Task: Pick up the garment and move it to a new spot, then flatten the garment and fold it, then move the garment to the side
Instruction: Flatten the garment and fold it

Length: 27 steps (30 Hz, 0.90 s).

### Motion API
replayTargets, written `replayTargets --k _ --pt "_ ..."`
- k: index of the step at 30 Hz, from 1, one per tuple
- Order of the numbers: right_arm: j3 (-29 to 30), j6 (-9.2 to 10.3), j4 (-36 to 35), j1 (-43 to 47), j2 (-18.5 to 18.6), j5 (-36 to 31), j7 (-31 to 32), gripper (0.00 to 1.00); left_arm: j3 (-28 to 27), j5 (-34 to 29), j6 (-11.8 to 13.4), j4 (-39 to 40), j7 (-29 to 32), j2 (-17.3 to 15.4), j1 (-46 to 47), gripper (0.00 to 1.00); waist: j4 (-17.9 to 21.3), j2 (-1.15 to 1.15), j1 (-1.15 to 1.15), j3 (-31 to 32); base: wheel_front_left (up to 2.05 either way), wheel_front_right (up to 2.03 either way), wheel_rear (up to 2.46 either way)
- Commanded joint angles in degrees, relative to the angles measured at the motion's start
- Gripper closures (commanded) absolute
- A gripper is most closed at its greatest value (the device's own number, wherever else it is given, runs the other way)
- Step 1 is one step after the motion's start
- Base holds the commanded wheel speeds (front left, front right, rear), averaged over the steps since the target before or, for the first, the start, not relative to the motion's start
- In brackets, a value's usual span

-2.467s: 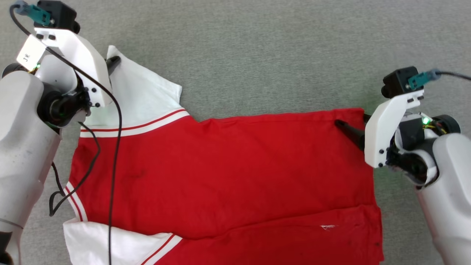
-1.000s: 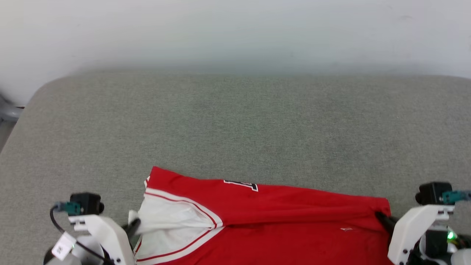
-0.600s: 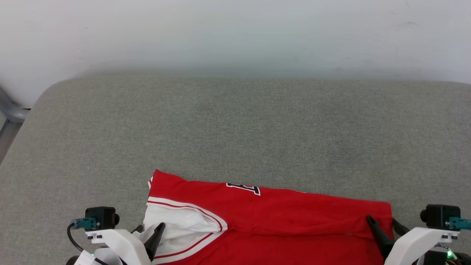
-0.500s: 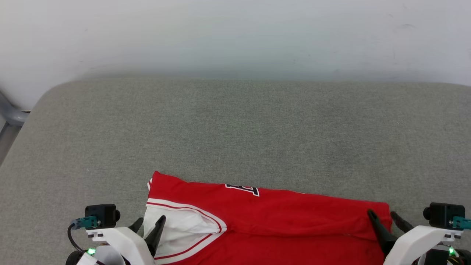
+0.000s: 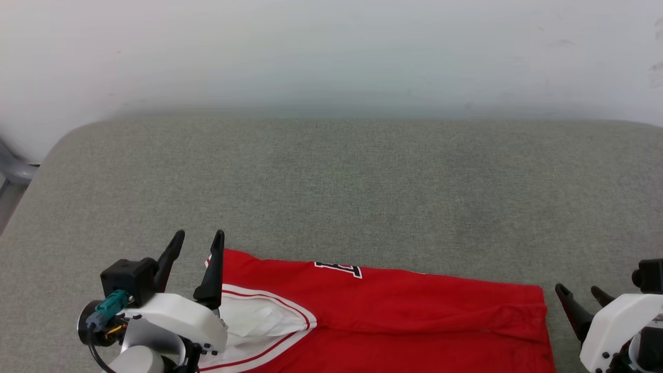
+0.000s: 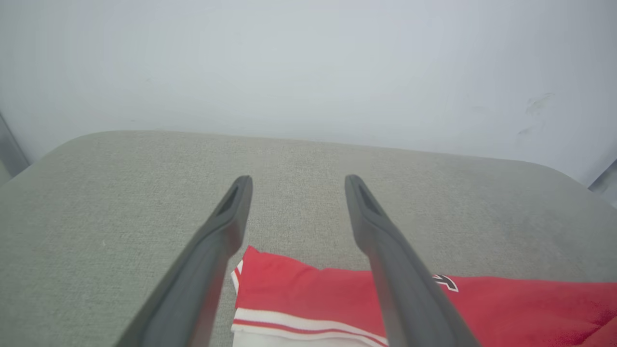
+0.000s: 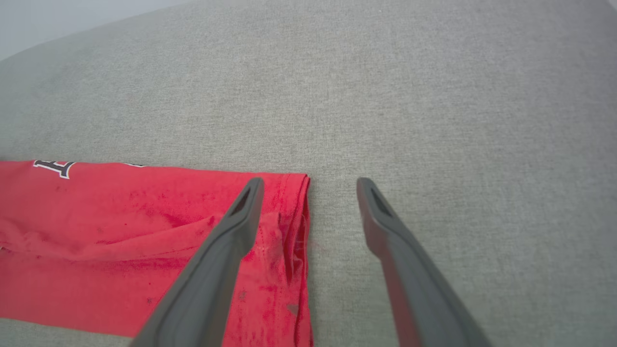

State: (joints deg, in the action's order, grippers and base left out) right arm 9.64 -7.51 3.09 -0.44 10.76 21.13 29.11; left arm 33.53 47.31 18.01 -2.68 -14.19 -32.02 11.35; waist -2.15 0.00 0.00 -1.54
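The grey padded table (image 5: 331,181) carries the red shirt (image 5: 414,321), which lies folded at its near edge. The left tool (image 5: 199,234) is spread wide and empty over the shirt's sleeve corner. The right tool (image 5: 576,288), equally wide and empty, is just beside the hem.

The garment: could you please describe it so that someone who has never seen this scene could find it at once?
A grey fabric surface meets a pale wall. At its near edge, between the open left gripper and right gripper, lies the garment: bright red cloth with a white striped-trim sleeve and black white-edged lettering at its far fold.
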Motion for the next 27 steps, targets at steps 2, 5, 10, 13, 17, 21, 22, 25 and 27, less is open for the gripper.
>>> replayTargets --k 2,5,10,13,17,21,22,25,27 --pt "-0.33 0.05 -0.48 -1.01 0.9 -0.22 2.15 0.0 -0.77 -2.56 1.26 2.12 -0.71 0.55 -0.44 0.0 -0.3 0.0 0.0 -0.69 0.0 0.0 0.0" --pt "-0.77 0.05 -0.2 -1.6 1.86 -0.16 5.55 0.0 -1.37 -6.32 2.31 4.59 -0.99 1.22 -0.34 0.0 -1.03 0.0 0.0 -1.95 0.0 0.0 0.0" --pt "-1.91 0.04 1.13 -1.64 2.3 0.38 10.7 0.0 -2.05 -11.23 3.07 7.62 -1.09 2.08 0.11 0.0 -2.79 0.0 0.0 -4.59 0.0 0.0 0.0" --pt "-2.41 0.04 2.83 -1.2 1.7 1.07 12.66 0.0 -2.55 -12.65 2.77 8.72 -1.05 2.73 0.08 0.0 -3.84 0.0 0.0 -5.93 0.0 0.0 0.0" --pt "-2.55 0.05 6.49 0.13 0.53 2.09 16.22 0.0 -2.93 -13.72 2.25 8.84 -1.05 3.25 -0.21 0.0 -4.89 0.0 0.0 -6.91 0.0 0.0 0.0" --pt "-3.53 0.02 9.63 0.67 -1.14 3.47 19.05 0.77 -2.95 -14.21 1.23 8.48 -1.05 3.53 -0.25 0.0 -5.27 0.0 0.0 -7.14 0.0 0.0 0.0" --pt "-3.75 0.02 9.93 0.6 -1.35 3.79 19.18 1.0 -3.02 -14.5 1.19 8.45 -1.05 3.53 -0.24 0.0 -5.25 0.0 0.0 -7.06 0.0 0.0 0.0" --pt "-3.75 0.04 9.55 -0.52 -0.98 4.38 18.51 1.0 -2.74 -14.71 0.8 7.63 -1.06 3.18 -0.64 0.0 -4.97 0.0 0.0 -6.28 0.0 0.0 0.0" --pt "-3.65 0.04 8.62 -1.09 -0.34 4.68 17.68 1.0 -2.54 -14.71 0.69 7.03 -1.05 3.07 -0.77 0.0 -4.73 0.0 0.0 -5.57 0.0 0.0 0.0"
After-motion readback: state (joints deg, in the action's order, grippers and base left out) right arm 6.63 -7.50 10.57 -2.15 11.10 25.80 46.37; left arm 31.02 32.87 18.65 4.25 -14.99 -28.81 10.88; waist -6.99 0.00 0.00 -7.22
